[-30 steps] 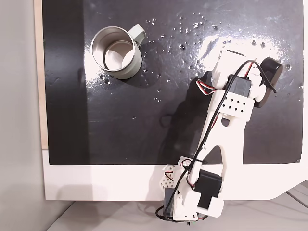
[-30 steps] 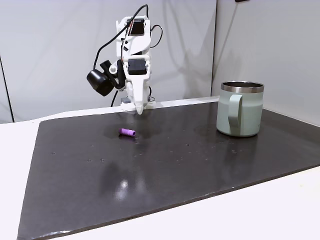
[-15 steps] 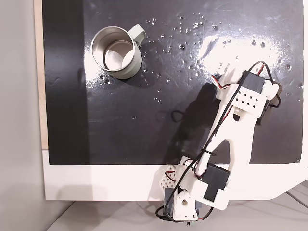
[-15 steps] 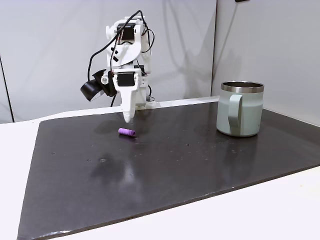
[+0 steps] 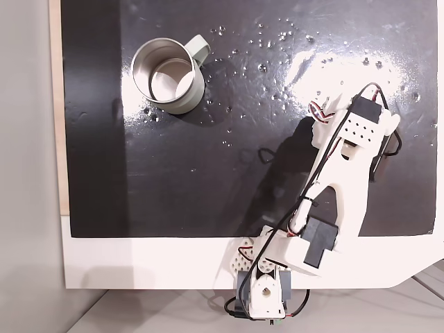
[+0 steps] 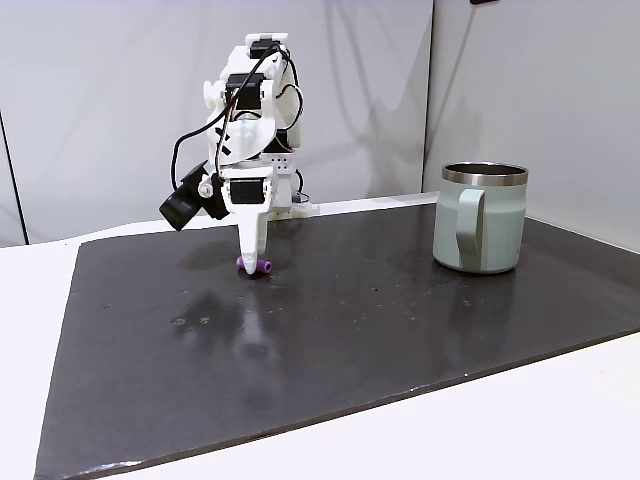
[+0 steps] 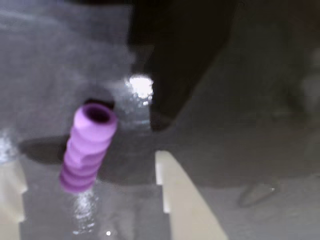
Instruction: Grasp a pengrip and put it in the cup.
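The pengrip (image 7: 87,148) is purple and ribbed. The cup (image 6: 480,232) is pale grey-green with a silvery inside. The hand (image 6: 253,262) is white; the surface (image 6: 400,310) is glossy black.

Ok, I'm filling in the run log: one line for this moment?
phase: pre-grasp | gripper: open, fingers straddling pengrip | pengrip: lying on mat, not lifted | cup: upright, apart
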